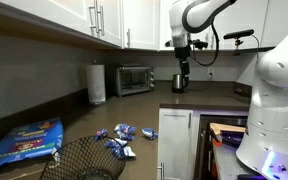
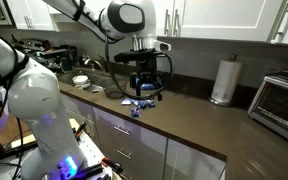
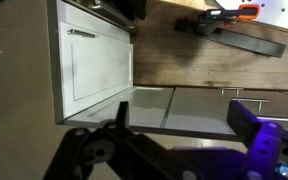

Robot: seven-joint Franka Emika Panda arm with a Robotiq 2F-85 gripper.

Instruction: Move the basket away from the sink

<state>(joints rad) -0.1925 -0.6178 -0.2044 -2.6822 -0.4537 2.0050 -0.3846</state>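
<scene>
While your gripper (image 3: 179,128) hangs spread wide and empty, apart from the basket (image 1: 84,160), that basket sits on the counter (image 1: 79,122) just beside the blue packets (image 1: 119,140). If you pinch only one side of its rim, the light mesh could well tip or slip free, and a low approach might sweep the packets along with it.

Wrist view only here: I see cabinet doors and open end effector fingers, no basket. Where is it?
Observer: The basket stands in the foreground in an exterior view, beside a blue packet.
Operator: Is the end effector touching it?
Observer: No, the end effector hangs in the air, well apart from it.
Operator: Anything under it?
Observer: Scattered wrappers lie on the counter below.
</scene>
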